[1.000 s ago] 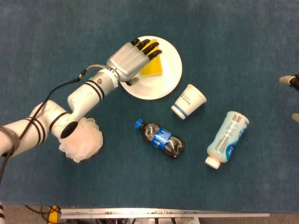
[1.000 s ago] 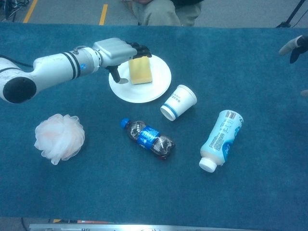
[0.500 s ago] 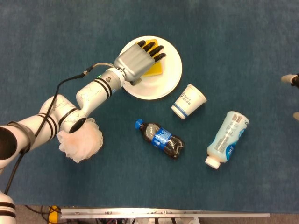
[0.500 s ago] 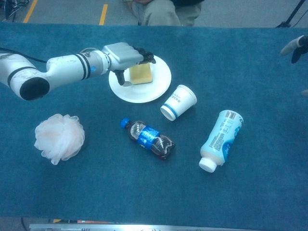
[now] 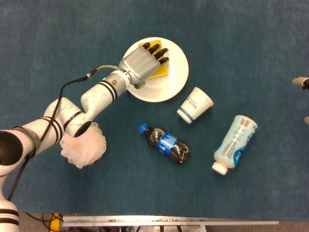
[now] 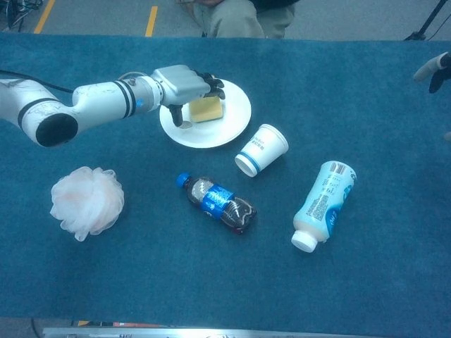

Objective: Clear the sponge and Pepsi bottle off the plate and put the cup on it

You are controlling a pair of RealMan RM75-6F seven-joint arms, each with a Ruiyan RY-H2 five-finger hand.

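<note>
A yellow sponge (image 5: pixel 162 72) lies on the white plate (image 5: pixel 176 79) at the back of the table. My left hand (image 5: pixel 143 63) lies across the sponge, dark fingertips reaching over its far edge and thumb pointing down at the plate's near side (image 6: pixel 184 121). The sponge (image 6: pixel 205 110) still sits flat on the plate (image 6: pixel 227 127). The Pepsi bottle (image 5: pixel 167 144) lies on its side on the blue cloth, off the plate. The paper cup (image 5: pixel 194 105) lies tipped over just right of the plate. Only a sliver of my right hand (image 5: pixel 302 82) shows at the far right edge.
A white plastic bottle (image 5: pixel 234 143) lies on its side at the right. A pale pink bath pouf (image 5: pixel 85 145) sits at the left, partly under my left forearm in the head view. A seated person's legs (image 6: pixel 243 17) show beyond the table's far edge.
My left hand has slid right and dropped onto the sponge, covering more of it. The bottle, cup and plate have not moved.
</note>
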